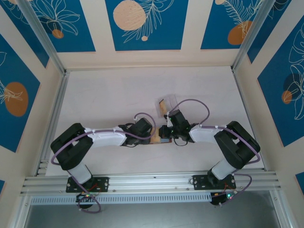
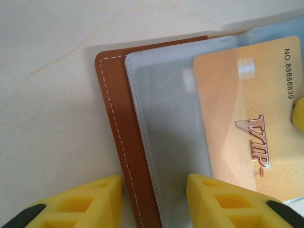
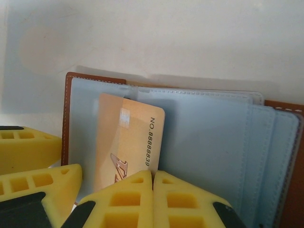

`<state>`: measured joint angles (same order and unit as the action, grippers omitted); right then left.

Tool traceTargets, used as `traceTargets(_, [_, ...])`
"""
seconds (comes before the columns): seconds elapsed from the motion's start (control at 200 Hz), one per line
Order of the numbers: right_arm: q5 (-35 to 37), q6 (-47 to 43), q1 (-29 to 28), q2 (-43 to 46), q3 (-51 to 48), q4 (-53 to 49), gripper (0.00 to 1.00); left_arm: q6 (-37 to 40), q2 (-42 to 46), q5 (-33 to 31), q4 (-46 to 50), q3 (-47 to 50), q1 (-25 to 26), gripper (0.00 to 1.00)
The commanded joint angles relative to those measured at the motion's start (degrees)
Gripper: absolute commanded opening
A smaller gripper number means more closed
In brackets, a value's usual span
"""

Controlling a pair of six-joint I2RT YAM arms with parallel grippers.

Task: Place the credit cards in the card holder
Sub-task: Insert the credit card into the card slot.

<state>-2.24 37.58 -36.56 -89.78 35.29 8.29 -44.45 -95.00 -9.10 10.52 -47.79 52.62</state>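
My right end effector [image 3: 152, 179] is pinched shut on the card [image 3: 124, 137], which is already partly in the holder's clear pocket. My left end effector [image 2: 152, 190], half open and empty, straddles the cover [image 2: 116, 123], likely to steady it.

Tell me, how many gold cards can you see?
1 clearly: a card pinched by the right end effector on the open card holder. Others may hide in the clear box.
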Motion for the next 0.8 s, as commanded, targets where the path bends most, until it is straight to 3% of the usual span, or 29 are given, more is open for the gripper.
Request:
traceTargets(0.0, [-2.2,-0.3,-1.9,-1.4,0.4,-2.8,0.0,0.1,-3.6,3.3,2.4,0.9,0.9,0.39])
traceTargets(0.46, [-6.0,7.7,-4.5,-7.5,-0.5,6.6,0.0,0.3,-2.8,4.5,0.8,0.9,1.9,0.4])
traceTargets(0.795, [-5.1,5.9,-3.2,-7.4,0.0,3.4,0.0,0.2,8.9,5.6,0.2,5.6,-2.2,0.41])
